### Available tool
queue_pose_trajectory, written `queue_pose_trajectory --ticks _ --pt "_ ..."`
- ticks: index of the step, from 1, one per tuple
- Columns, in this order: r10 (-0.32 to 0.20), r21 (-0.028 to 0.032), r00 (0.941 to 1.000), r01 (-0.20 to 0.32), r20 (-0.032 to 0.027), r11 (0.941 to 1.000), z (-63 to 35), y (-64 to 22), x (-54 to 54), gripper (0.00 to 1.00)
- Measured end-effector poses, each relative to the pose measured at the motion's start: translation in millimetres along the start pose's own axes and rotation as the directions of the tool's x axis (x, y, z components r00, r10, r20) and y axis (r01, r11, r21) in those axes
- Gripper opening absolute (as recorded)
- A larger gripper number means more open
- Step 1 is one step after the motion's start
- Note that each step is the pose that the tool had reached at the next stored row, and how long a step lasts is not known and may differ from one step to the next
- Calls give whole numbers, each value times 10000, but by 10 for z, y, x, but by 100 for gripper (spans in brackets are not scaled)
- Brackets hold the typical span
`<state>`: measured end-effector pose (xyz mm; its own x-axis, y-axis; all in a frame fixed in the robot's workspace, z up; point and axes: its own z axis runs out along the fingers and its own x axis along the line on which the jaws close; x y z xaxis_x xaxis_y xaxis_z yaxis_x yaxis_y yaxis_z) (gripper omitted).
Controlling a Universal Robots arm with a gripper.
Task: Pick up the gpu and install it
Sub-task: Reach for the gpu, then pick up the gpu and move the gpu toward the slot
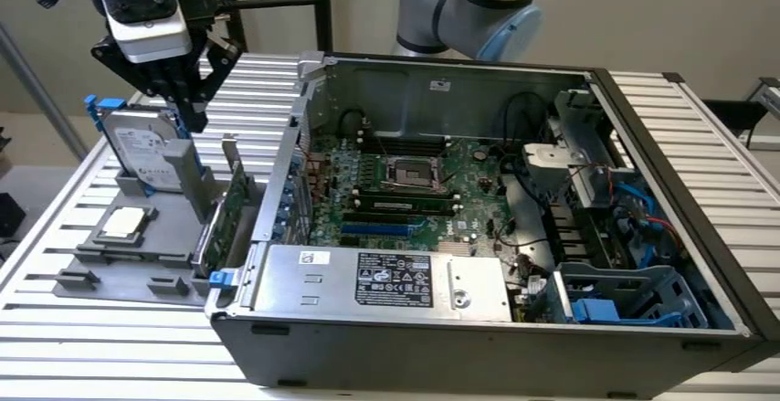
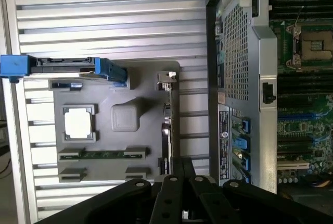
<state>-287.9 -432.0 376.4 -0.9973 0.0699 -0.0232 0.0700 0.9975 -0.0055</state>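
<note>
The gpu stands on edge in a slot of the grey holder, just outside the open computer case. It is a thin green board with a silver end bracket. In the wrist view the gpu appears edge-on, straight ahead of my fingertips. My gripper hangs above the holder, over the gap between the hard drive and the gpu. It is shut with nothing in it and touches nothing. From the wrist camera the gripper has its black fingers pressed together.
A silver hard drive with blue rails stands upright in the holder beside the gpu. A square CPU chip lies flat in front of it. Inside the case the motherboard shows blue and black slots. The table is ribbed metal.
</note>
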Motion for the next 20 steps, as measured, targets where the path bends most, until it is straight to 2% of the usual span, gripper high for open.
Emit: queue_pose_trajectory --ticks 15,16,18,19,20 --pt "1 1 10000 -1 0 10000 0 0 0 11" --pt "2 1 10000 -2 0 10000 0 0 1 12" --pt "2 1 10000 -2 0 10000 0 0 1 24" --pt "2 1 10000 -2 0 10000 0 0 0 24" --pt "2 2 10000 -2 0 10000 -1 0 1 30"
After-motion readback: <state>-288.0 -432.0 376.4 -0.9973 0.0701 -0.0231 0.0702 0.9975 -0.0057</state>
